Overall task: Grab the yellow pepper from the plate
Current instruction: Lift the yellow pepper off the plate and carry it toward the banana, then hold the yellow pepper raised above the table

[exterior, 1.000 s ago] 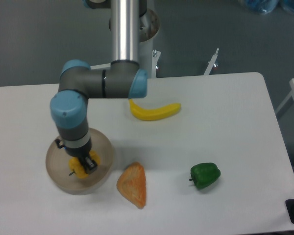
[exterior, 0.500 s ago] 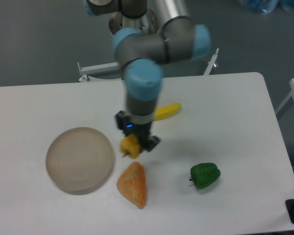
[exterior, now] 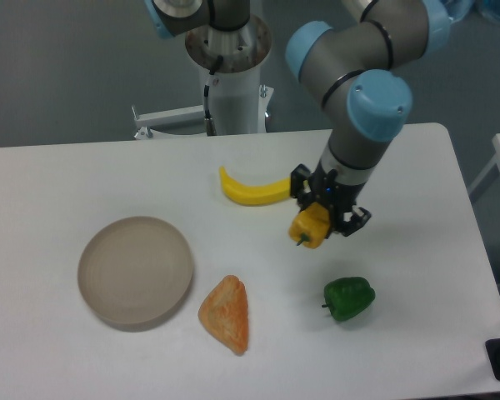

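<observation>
The yellow pepper (exterior: 309, 228) hangs in my gripper (exterior: 323, 218), stem pointing down-left, lifted above the table right of centre. The gripper is shut on it, just right of the banana's tip and above the green pepper. The beige plate (exterior: 135, 271) sits bare at the left front of the table, far from the gripper.
A yellow banana (exterior: 252, 190) lies left of the gripper. A green pepper (exterior: 348, 298) lies below it near the front. An orange wedge-shaped toy (exterior: 227, 313) lies next to the plate's right rim. The table's right edge is close to the arm.
The gripper has carried the yellow pepper off the plate and rightward across the table, past the orange wedge, to a spot beside the banana's tip. The plate now holds nothing.
</observation>
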Available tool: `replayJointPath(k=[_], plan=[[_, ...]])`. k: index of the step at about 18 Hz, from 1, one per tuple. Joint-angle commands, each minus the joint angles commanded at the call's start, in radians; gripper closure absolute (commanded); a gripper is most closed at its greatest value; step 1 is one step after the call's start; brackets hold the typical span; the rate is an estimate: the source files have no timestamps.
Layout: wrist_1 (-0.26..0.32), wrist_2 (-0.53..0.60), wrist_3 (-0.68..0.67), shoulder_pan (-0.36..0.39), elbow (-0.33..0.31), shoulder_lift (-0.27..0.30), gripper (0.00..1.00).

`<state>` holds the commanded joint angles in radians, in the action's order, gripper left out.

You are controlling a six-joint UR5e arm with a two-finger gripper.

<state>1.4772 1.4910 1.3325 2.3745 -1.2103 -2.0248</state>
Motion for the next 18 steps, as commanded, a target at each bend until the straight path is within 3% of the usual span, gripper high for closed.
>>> replayJointPath(k=[2,10,18], plan=[[0.006,0.057,0.071,0.005,0.011,-0.003,0.75],[0.084,0.063,0.221,0.018,0.075,-0.026,0.75],[0.084,0.078,0.235,0.022,0.081,-0.037,0.76]])
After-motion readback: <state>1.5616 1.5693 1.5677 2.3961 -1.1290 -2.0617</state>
